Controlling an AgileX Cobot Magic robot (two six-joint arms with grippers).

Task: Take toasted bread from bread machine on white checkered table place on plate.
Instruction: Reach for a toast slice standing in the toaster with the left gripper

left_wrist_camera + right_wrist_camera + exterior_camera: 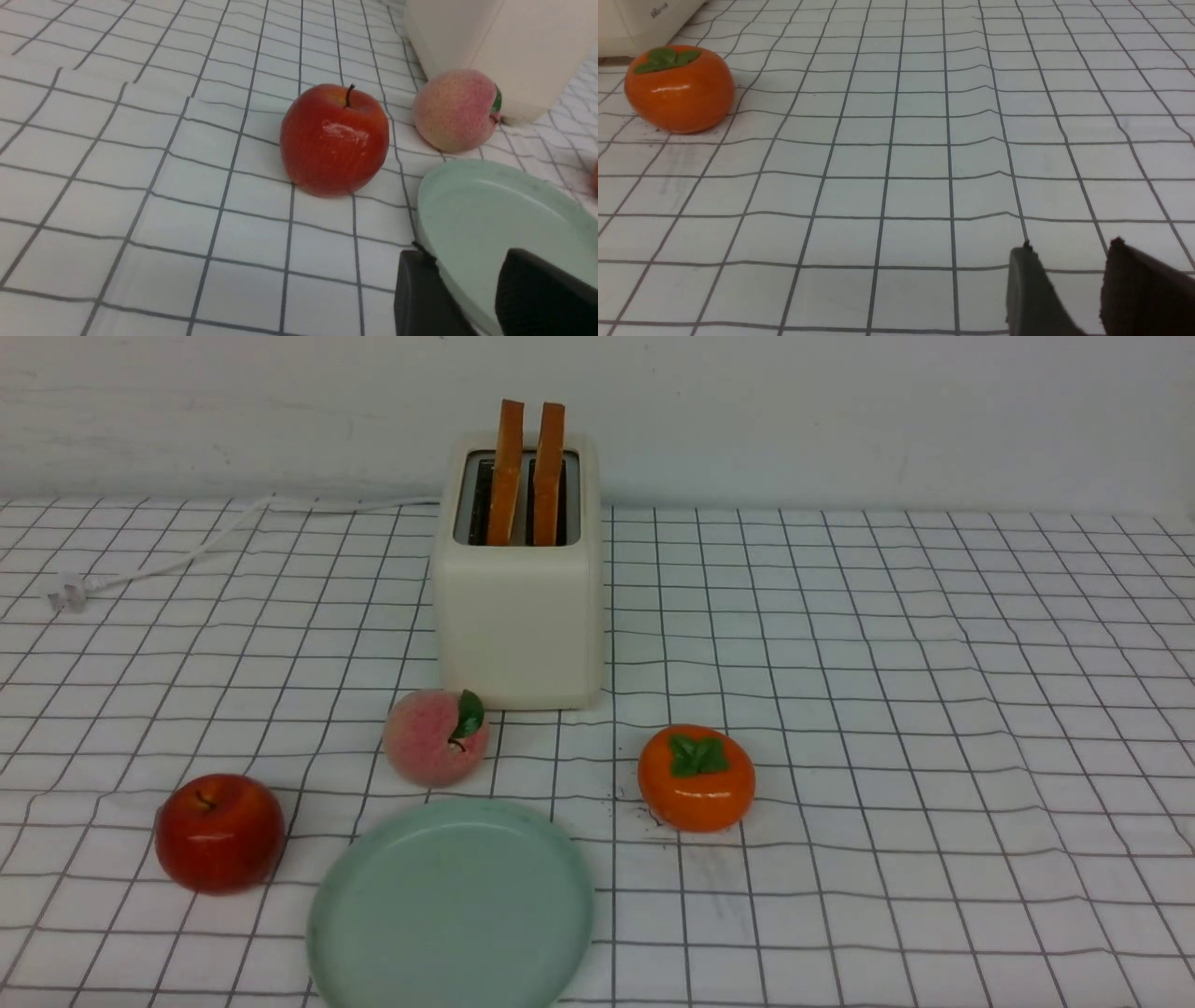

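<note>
The bread machine [518,616] stands at the back centre of the white checkered table [934,709]. Two slices of toasted bread [509,467] [548,467] stand upright in its slots. The mint-green plate [453,905] lies empty at the front, in front of the toaster. Neither gripper shows in the front view. In the left wrist view my left gripper [462,254] is open and empty, its fingers over the near rim of the plate [490,205], with the toaster's base [504,42] beyond. In the right wrist view my right gripper [1070,246] is open and empty above bare cloth.
A red apple [219,831] sits left of the plate, a peach [436,737] between plate and toaster, and an orange persimmon [695,777] to the plate's right. The toaster's white cord [187,555] runs off to the left. The wall stands close behind the toaster.
</note>
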